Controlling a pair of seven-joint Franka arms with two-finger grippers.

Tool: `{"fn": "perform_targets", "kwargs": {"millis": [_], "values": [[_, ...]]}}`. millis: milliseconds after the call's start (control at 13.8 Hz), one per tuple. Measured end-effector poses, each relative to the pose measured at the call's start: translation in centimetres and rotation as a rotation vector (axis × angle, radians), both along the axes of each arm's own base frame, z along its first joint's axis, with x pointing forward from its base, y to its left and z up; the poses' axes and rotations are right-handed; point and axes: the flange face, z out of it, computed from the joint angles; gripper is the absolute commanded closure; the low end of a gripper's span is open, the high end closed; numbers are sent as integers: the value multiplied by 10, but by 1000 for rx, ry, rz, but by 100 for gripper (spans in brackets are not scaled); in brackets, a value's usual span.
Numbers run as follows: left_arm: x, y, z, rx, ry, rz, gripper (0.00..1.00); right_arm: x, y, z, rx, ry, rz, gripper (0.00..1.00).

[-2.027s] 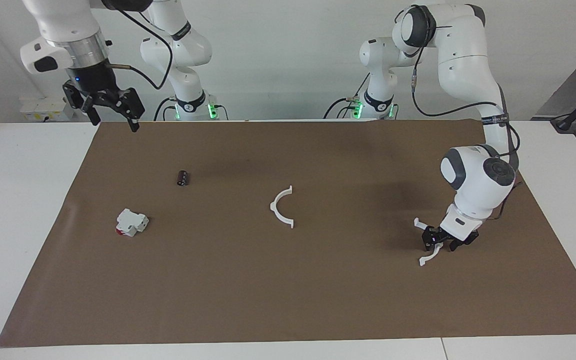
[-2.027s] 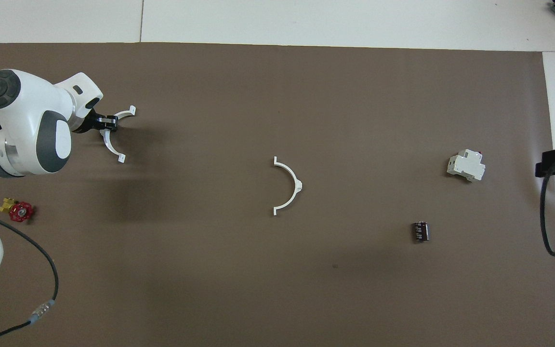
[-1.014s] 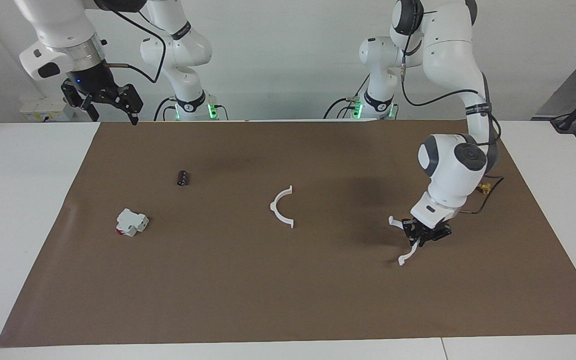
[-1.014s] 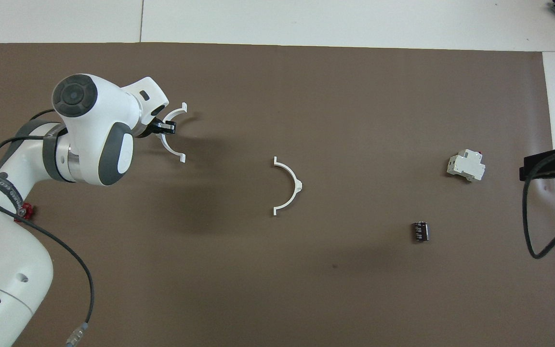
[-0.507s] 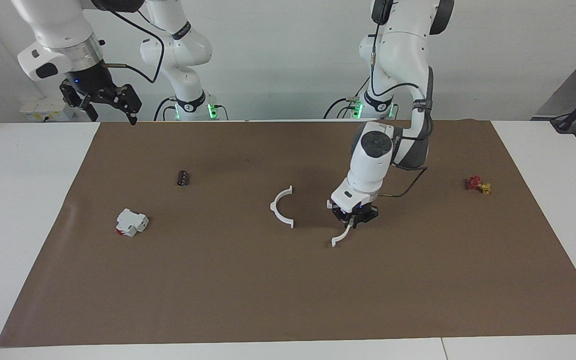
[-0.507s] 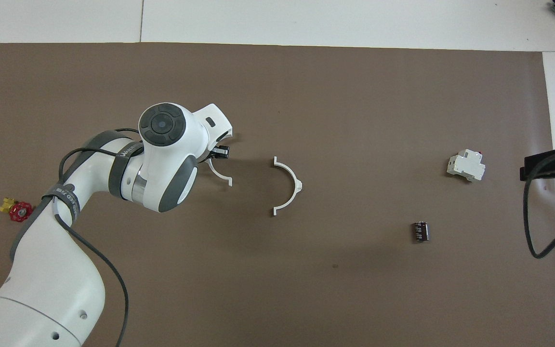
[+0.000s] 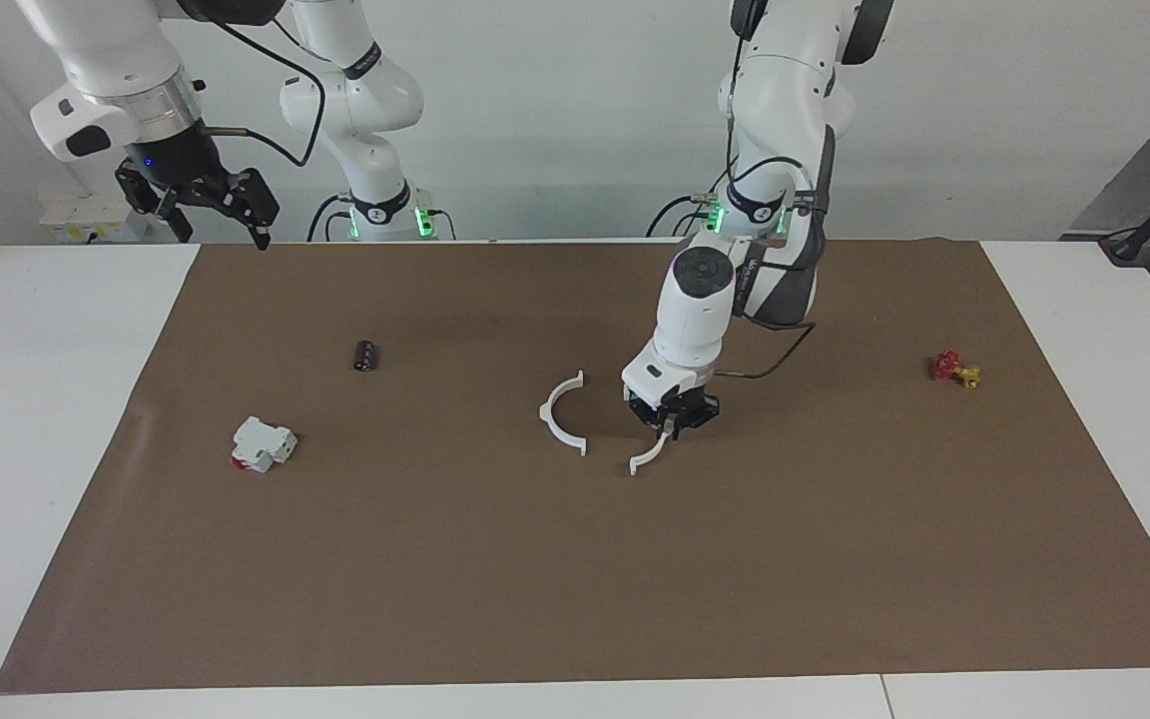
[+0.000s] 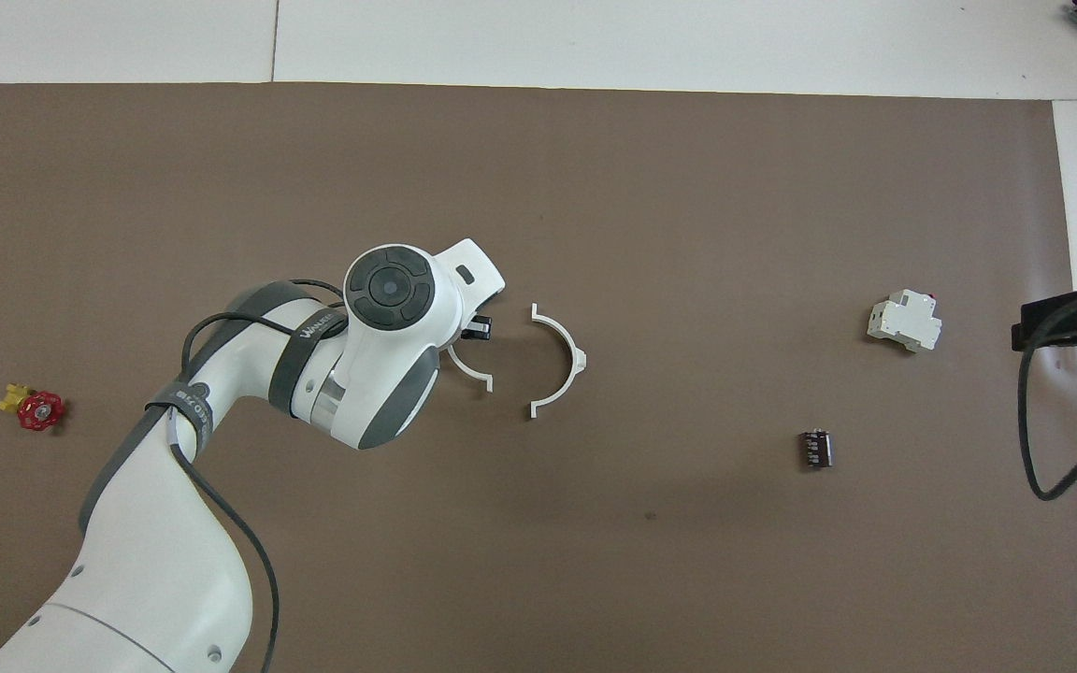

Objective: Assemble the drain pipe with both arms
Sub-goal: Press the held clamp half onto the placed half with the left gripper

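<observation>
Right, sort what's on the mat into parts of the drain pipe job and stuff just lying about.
Job:
- half-ring held in the shut left gripper
- second half-ring lying on the mat mid-table, beside it and apart
- right gripper, waiting open, raised at the right arm's end

Lying about:
- blocky white part with a red end
- small dark cylinder
- red and yellow valve

Left arm [image 8: 380,374] hides half of its half-ring [image 8: 473,370].
</observation>
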Motion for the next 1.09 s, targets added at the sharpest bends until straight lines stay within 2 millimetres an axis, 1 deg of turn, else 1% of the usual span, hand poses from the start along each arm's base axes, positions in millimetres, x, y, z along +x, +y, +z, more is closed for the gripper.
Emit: {"fn": "perform_targets", "kwargs": {"millis": [145, 290, 1086], "values": [[-14, -15, -7, -13, -27, 1, 100, 0, 0, 0, 0, 0, 0, 0], [-23, -20, -12, -19, -32, -4, 100, 0, 0, 0, 0, 0, 0, 0], [-31, -30, -7, -34, -51, -13, 100, 0, 0, 0, 0, 0, 0, 0]]}}
